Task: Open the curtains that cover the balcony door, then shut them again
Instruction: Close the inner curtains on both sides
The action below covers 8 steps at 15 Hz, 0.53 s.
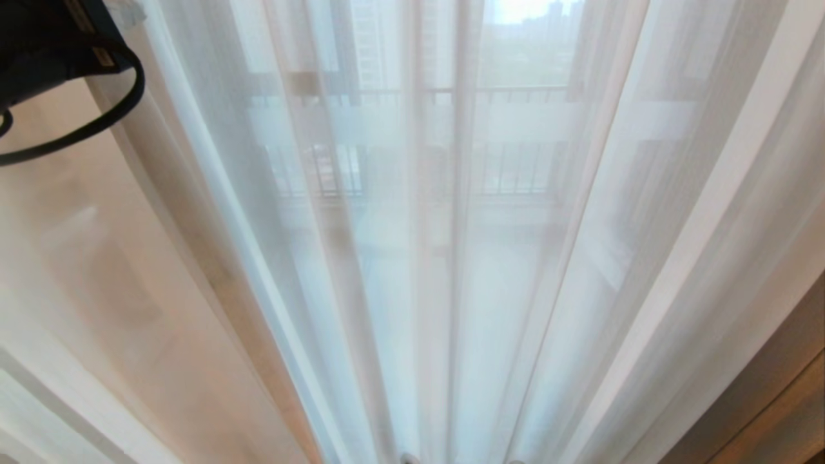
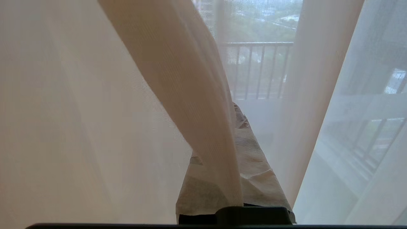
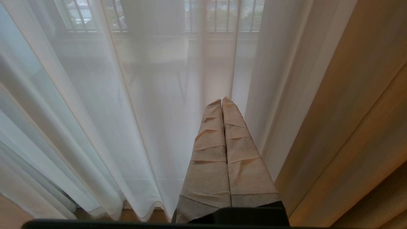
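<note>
Closest in, the left gripper (image 2: 233,149) has its tape-wrapped fingers (image 2: 254,159) pressed together on a gathered fold of the curtains (image 2: 178,79) — the bunched sheer cloth runs down between them and drapes over one side, hiding most of one finger. In the head view the left arm (image 1: 58,45) shows only as a dark shape with a looping black cable (image 1: 122,103) at the upper left corner, raised against the fabric. The right gripper (image 3: 222,152) hangs low and idle, its two wrapped fingers squeezed flat against each other with nothing between them, pointing at the hem of the sheers just beside the thick golden-brown drape (image 3: 356,111) on its outer side. The white sheers fill nearly the whole view ahead, hanging in long pleats drawn across the opening. Behind them, dimly through the weave, stands the balcony door (image 1: 461,167) with its upright frame bar and a pale horizontal band — I cannot make out any markings on it through the cloth. Farther still, a dark barred railing (image 2: 254,70) and, beyond it, hazy buildings and greenery.
</note>
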### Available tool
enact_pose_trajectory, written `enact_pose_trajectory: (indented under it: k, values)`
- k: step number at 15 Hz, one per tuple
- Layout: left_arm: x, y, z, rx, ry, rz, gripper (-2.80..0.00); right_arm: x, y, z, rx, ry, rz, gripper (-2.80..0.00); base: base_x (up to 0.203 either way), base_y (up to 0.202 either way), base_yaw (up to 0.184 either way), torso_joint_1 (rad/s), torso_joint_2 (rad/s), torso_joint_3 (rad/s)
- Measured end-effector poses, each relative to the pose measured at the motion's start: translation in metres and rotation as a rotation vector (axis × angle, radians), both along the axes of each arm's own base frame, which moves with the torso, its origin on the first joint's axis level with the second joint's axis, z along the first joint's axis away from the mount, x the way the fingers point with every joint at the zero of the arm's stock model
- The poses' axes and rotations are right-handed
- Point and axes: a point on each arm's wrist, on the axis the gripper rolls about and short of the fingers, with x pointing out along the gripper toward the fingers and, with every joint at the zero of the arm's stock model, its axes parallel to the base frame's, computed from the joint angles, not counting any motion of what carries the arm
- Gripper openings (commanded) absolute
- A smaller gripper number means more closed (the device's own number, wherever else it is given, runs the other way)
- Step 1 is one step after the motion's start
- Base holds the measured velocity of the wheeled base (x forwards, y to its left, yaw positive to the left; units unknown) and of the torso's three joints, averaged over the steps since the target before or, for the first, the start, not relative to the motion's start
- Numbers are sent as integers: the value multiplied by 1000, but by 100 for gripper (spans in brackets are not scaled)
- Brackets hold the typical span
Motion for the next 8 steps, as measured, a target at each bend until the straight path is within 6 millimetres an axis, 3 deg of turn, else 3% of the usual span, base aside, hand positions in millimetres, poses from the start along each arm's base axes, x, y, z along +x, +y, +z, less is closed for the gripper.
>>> enact_pose_trajectory:
  k: [8]
  values:
    - [17, -34, 4, 0, 1, -122, -280, 0, 0, 0, 0, 0, 1, -280, 0, 0, 0, 0, 0, 0]
